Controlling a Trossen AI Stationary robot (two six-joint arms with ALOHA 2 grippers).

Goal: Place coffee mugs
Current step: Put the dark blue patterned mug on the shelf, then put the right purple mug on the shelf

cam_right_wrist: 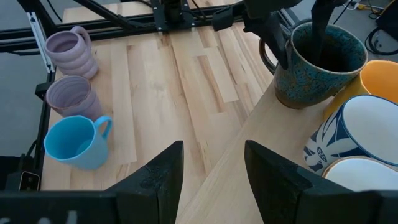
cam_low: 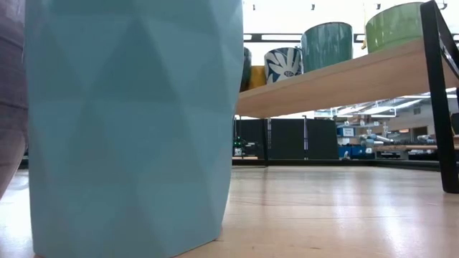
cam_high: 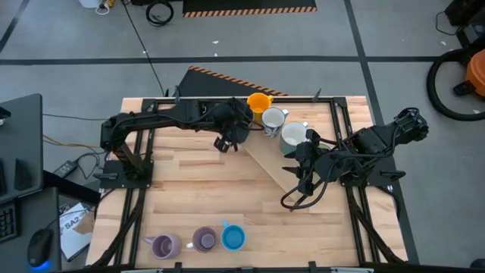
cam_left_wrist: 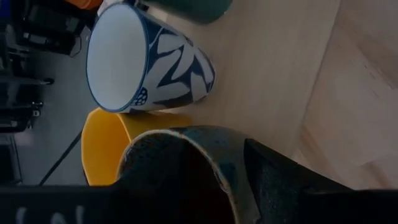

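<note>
Down at the near edge of the bench stand three mugs in a row: a ribbed purple mug [cam_high: 162, 245], a second purple mug [cam_high: 204, 240] and a faceted blue mug [cam_high: 233, 237] just beside it. That blue mug fills most of the low view.

Further in, the right arm reaches from the right side toward the middle, its right gripper [cam_right_wrist: 212, 167] hanging with fingers spread and nothing between them above the bare light wood bench [cam_high: 197, 189].

Beyond, the left arm stretches from the left side along the far edge. The left gripper [cam_right_wrist: 297, 38] has one finger inside a speckled dark teal mug [cam_right_wrist: 318, 62] and one outside, not yet gripping its rim. This mug sits on a raised wooden shelf [cam_right_wrist: 261, 134] at the far edge, touching an orange mug [cam_high: 259, 102]; a white mug with blue leaves [cam_left_wrist: 149, 65] and a pale mug [cam_high: 292, 136] follow along it.
</note>
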